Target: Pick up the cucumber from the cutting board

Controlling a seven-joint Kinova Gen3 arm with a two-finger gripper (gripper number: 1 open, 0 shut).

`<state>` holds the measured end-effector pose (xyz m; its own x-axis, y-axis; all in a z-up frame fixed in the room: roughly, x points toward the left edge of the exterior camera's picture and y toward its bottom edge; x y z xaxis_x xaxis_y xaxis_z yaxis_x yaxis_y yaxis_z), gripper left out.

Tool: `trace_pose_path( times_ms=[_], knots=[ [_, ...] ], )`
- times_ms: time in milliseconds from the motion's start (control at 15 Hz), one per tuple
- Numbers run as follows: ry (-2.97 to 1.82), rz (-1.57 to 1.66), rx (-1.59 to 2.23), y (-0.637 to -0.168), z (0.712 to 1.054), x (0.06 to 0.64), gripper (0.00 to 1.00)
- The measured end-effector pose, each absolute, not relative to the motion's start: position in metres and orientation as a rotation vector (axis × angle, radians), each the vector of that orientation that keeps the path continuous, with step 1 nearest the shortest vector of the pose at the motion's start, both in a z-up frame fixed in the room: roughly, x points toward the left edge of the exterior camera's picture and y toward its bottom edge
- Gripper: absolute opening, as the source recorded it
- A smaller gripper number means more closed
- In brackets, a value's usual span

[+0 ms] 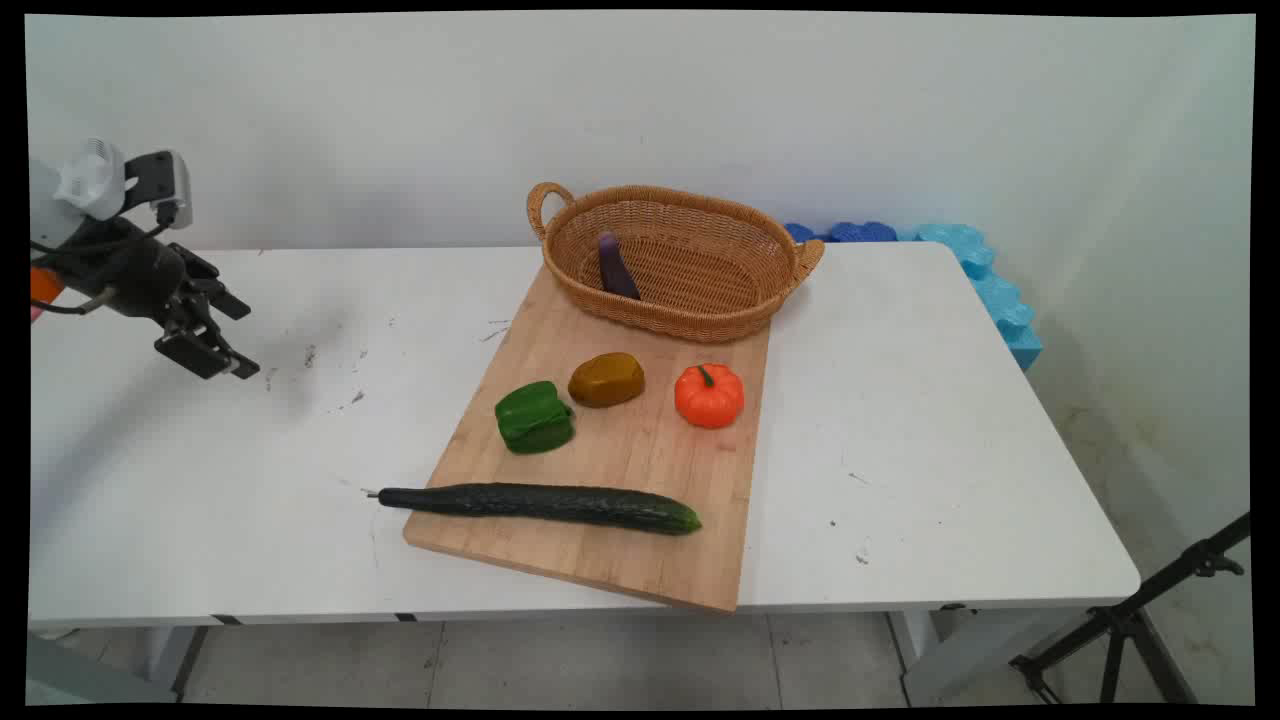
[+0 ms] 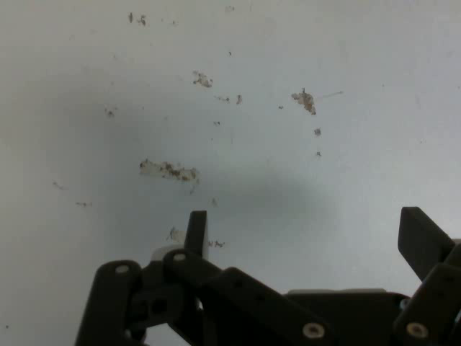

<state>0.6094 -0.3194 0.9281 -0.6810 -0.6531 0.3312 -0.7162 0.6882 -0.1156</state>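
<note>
Gripper, fingers spread and empty, above scuffed white table at left, well apart from cutting board bearing cucumber.

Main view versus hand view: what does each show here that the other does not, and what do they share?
Only the main view shows the long wooden cutting board with the dark green cucumber, green bell pepper, brownish-yellow pepper and small orange pumpkin, plus the oval wicker basket holding a purple eggplant.

Only the hand view shows, close up, the brown scuff marks on the tabletop and the wide gap between the fingers.

Both show the black two-finger gripper, open and empty, over bare white table.
</note>
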Motion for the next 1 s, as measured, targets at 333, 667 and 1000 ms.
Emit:
trace_pose_path(
  times_ms=[333,667,1000],
  knots=[
    [-2.656,0.338,1.046,-0.326,0.930,0.590,1.00],
    [-2.651,0.311,0.979,-0.336,0.930,0.548,1.00],
    [-2.640,0.251,0.868,-0.343,0.927,0.491,1.00]
  ],
)
